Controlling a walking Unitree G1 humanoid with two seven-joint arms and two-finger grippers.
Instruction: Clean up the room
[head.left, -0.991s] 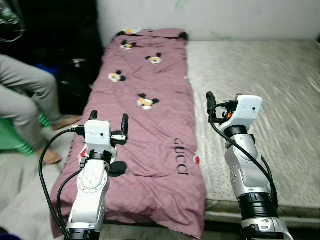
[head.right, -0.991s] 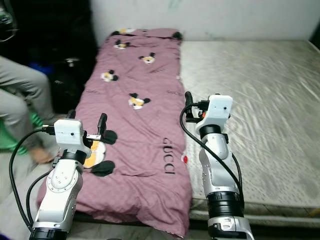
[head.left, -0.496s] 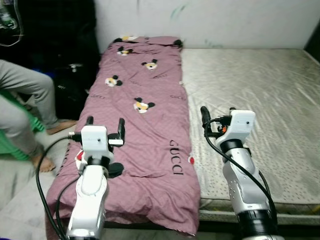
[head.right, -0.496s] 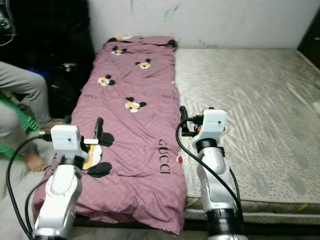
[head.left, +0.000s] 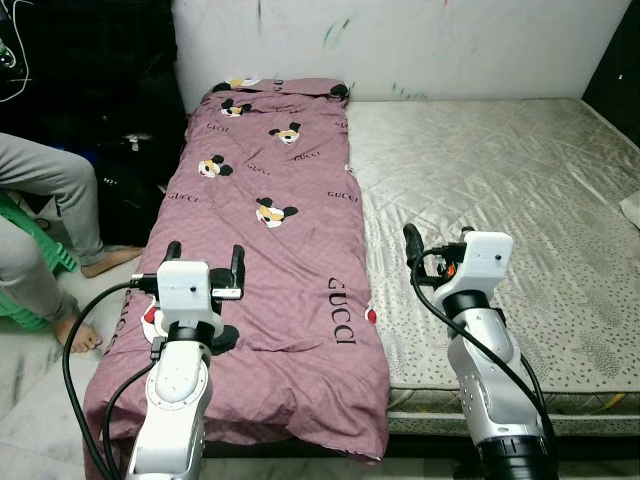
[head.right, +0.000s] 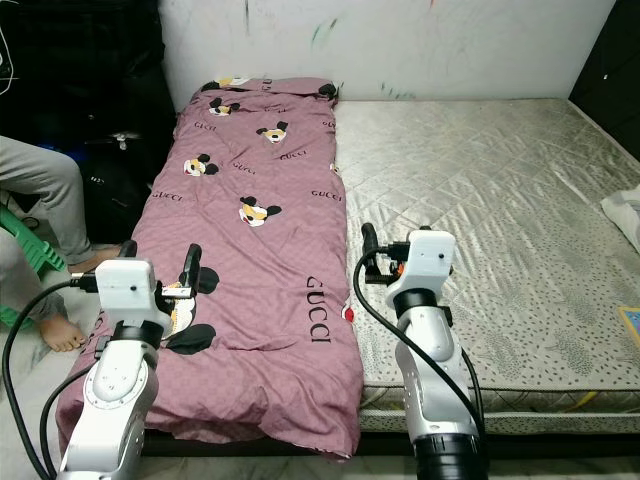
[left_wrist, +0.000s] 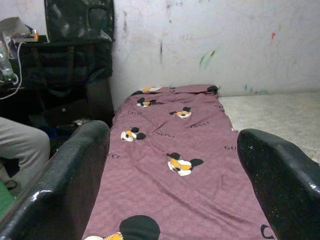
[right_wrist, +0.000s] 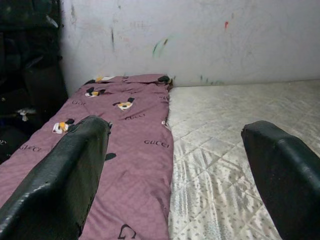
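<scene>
Two surfaces make up the bed: a bare, quilted grey mattress (head.left: 500, 190) running to the marked white wall (head.left: 420, 45), and a mauve blanket (head.left: 270, 260) laid lengthwise along its left side — printed with cartoon mouse heads and lettering, its near end hanging over the mattress edge toward the pale floor (head.left: 30, 400). The blanket lies flat, with shallow creases near the foot. A dark bag (head.left: 130, 185) stands on the floor just beside the blanket's left edge, against black furniture. Farther left a person sits, grey trouser leg (head.left: 50, 185) bent and a bare foot (head.left: 75, 335) on the floor next to something green (head.left: 25, 270). At the far right edge of the mattress a bit of white cloth (head.right: 625, 215) lies.

Both arms are raised forward at about the same height. The left gripper (head.left: 205, 262) hovers over the near part of the blanket, fingers pointing forward and spread wide, nothing between them. The right gripper (head.left: 435, 240) is held over the mattress just right of the blanket's edge — its fingers likewise parted and empty.
</scene>
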